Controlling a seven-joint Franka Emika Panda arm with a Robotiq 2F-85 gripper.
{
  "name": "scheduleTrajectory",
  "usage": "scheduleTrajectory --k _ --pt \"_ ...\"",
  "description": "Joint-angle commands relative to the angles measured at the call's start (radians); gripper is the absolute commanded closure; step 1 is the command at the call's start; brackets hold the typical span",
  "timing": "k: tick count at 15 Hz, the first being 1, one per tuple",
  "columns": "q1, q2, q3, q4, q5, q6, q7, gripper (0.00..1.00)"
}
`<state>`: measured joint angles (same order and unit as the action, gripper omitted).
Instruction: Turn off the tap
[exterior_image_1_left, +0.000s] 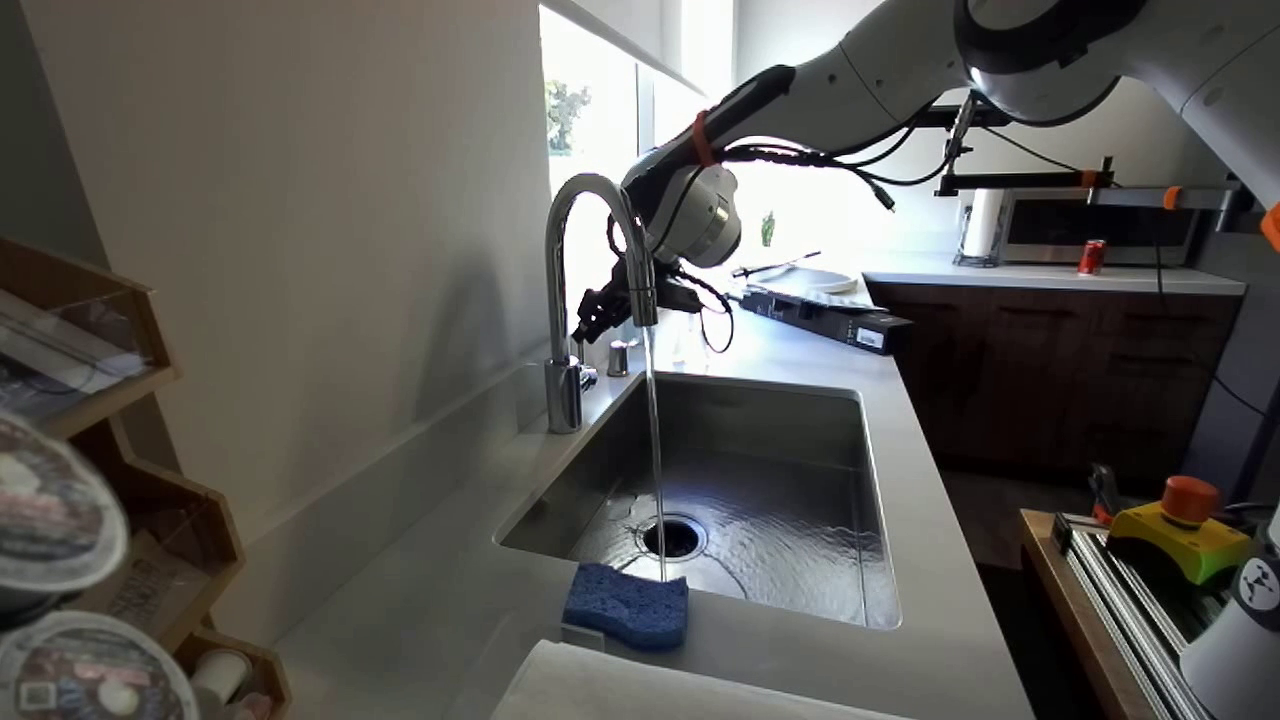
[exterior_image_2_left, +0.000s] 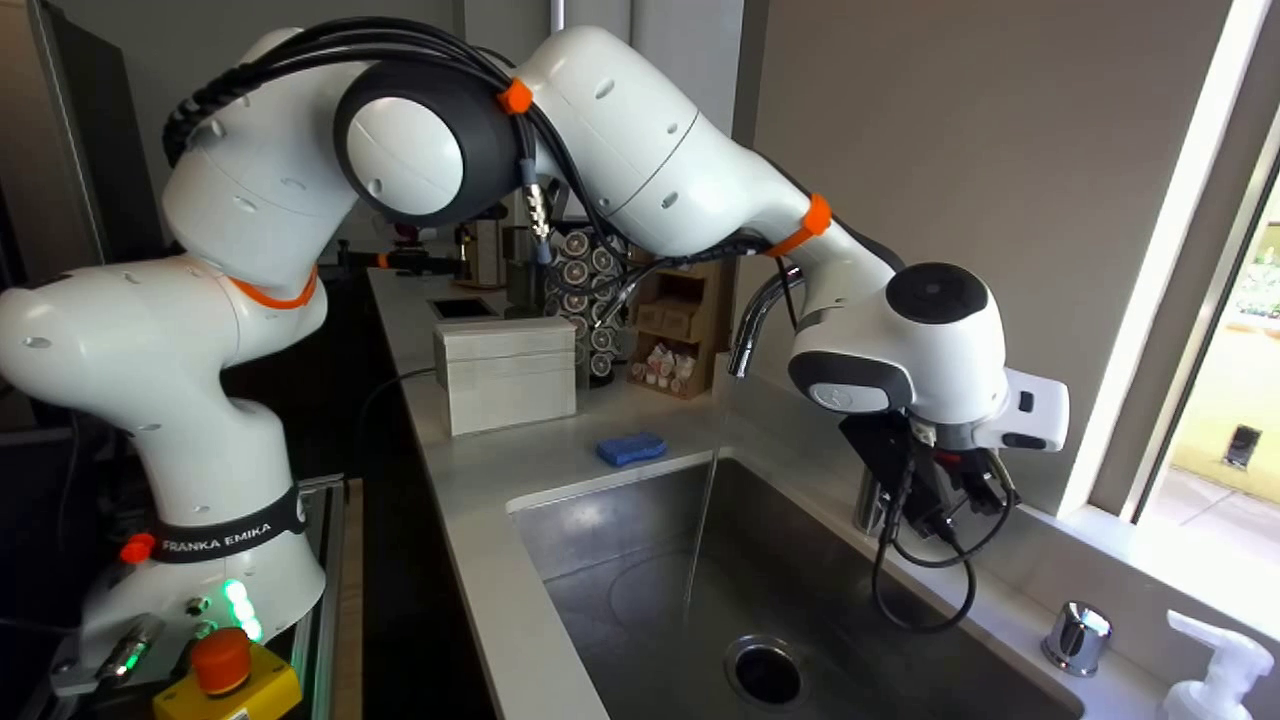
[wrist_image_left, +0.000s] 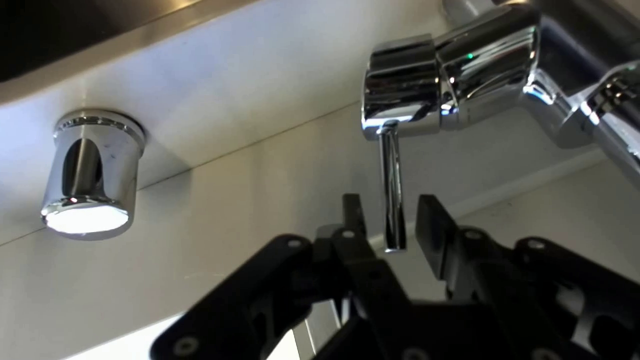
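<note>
The pincer (wrist_image_left: 390, 215) has its jaws moderately parted and grips nothing; between them, a gap on each side, stands the lever (wrist_image_left: 391, 175) of the tap (exterior_image_1_left: 556, 275). The tap rises just beside the pincer (its water (exterior_image_1_left: 654, 450) running), with the sink (exterior_image_1_left: 765, 420) lower down.

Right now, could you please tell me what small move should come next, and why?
I would probably ease the gripper shut on the lever: the wrist view shows it between the open fingers, though depth is uncertain, and water runs from the tap.
</note>
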<state>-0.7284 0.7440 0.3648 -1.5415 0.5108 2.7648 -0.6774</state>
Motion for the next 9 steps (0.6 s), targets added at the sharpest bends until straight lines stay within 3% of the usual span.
scheduleTrajectory --k 1,2,9 --pt "-0.026 0.027 0.038 0.023 0.027 0.014 -0.045 0.96" --pt "-0.03 0.026 0.044 0.022 0.029 0.01 -0.05 1.0" --pt "-0.111 -0.004 0.138 -0.021 0.067 -0.004 -0.171 0.97"
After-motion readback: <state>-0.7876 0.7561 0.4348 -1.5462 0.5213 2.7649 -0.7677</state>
